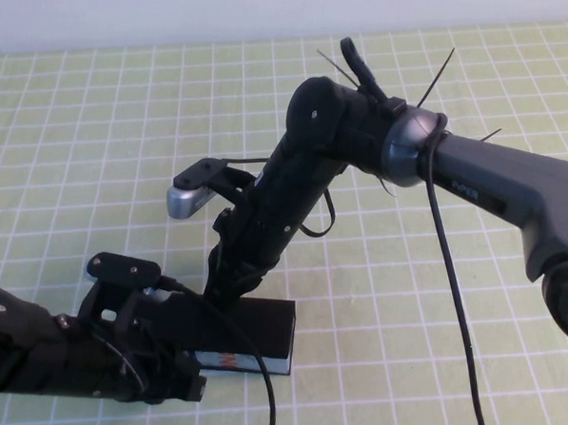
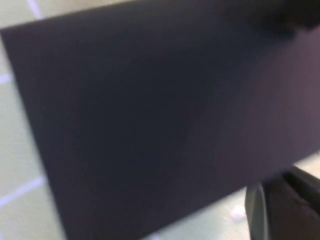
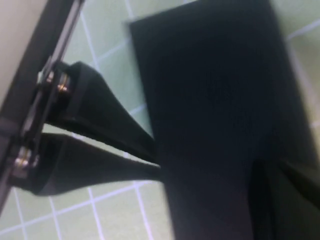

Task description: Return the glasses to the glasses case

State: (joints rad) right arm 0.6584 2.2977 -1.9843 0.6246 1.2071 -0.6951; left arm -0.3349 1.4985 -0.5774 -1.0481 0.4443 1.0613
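Observation:
The glasses case (image 1: pixel 263 330) lies shut near the table's front, a black box with a white printed front edge (image 1: pixel 242 359). Its black lid fills the left wrist view (image 2: pixel 160 115) and most of the right wrist view (image 3: pixel 215 110). The glasses are hidden. My left gripper (image 1: pixel 175 359) is at the case's left end and holds it. One of its fingers (image 2: pixel 282 210) shows beside the lid, and both fingers (image 3: pixel 110 132) meet the case's edge in the right wrist view. My right gripper (image 1: pixel 223 287) reaches down onto the back of the lid.
The table is covered by a green checked cloth (image 1: pixel 89 137). The right arm (image 1: pixel 473 179) crosses from the right, with a silver wrist camera (image 1: pixel 188 198) and a hanging black cable (image 1: pixel 455 299). The left arm (image 1: pixel 44 358) lies along the front left.

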